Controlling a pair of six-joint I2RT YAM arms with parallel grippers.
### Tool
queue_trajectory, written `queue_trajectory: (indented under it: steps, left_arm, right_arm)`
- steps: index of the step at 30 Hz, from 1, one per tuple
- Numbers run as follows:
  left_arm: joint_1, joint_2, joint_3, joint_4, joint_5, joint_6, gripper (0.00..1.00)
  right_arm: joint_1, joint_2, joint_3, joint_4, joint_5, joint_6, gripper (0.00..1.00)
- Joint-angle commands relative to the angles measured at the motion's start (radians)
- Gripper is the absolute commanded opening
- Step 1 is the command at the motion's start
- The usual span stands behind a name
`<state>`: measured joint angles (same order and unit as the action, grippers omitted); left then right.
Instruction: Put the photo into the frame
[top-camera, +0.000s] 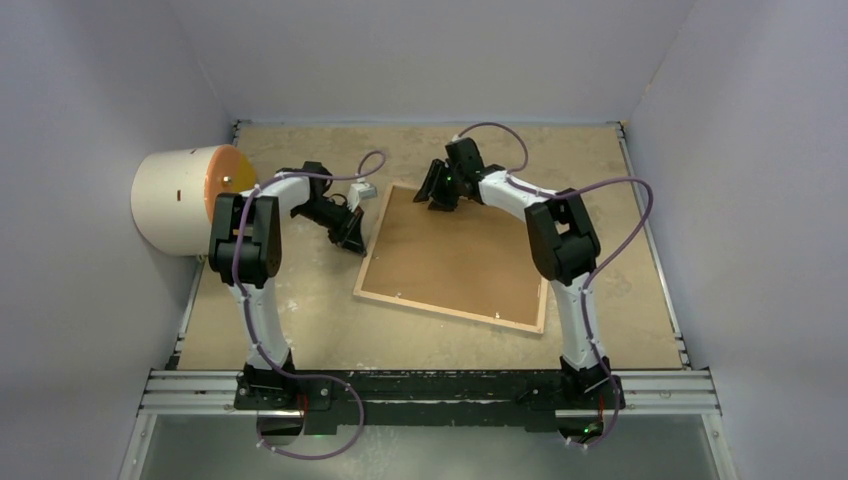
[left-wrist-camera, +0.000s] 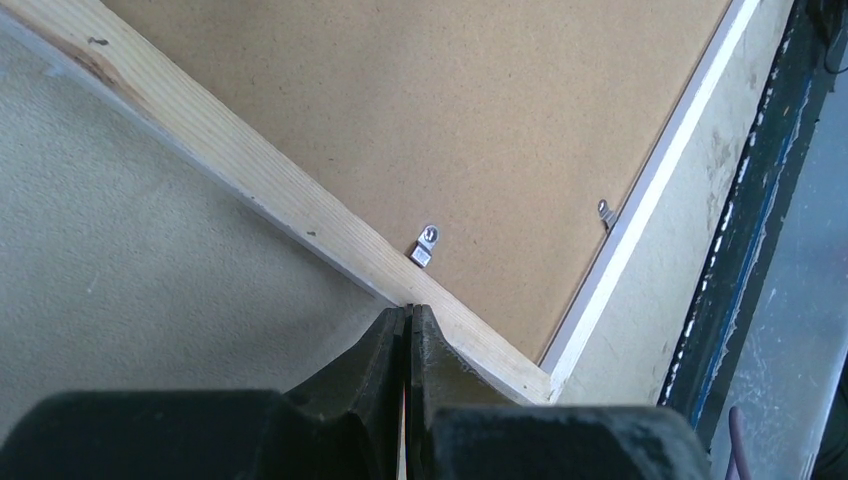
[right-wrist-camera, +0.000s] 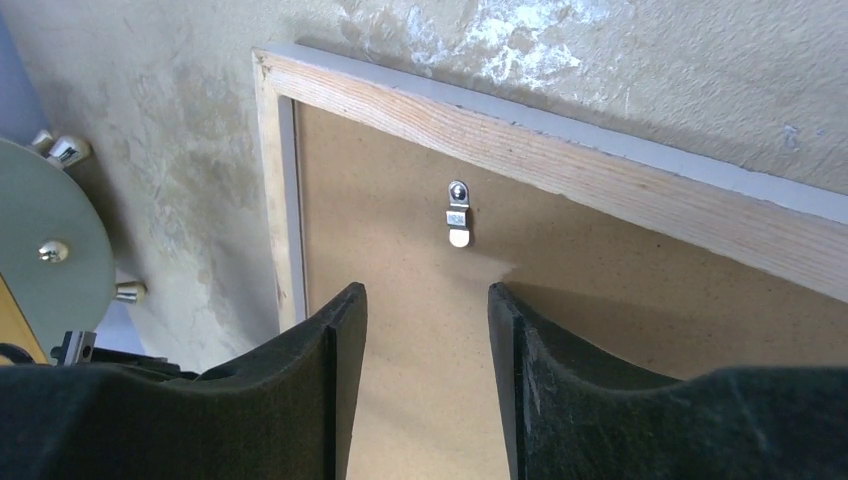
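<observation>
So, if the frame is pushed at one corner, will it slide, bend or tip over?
The frame lies flat, back up, on the table, so it would probably slide or pivot, not tip. Its wooden rails look solid, so it should stay stiff. Since it lies low against the surface, its edge may be hard to grasp.

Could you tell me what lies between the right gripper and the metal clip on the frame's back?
Only bare backing board separates the right gripper from the clip, per the right wrist view.
</observation>
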<state>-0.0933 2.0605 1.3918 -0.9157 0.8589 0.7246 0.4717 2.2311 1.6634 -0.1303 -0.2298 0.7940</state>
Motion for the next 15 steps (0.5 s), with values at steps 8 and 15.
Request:
queue_trajectory:
  steps: [8,15]
  left_arm:
    - [0.004,-0.1,0.006,-0.014,-0.258,0.139,0.27]
    - [-0.051,-0.14,-0.118,0.065,-0.342,0.146,0.3]
  right_arm:
    - [-0.26,-0.461,-0.374,-0.056,0.113,0.003,0.83]
    - [-0.482,-0.716,-0.669,-0.056,0.284,-0.013,0.91]
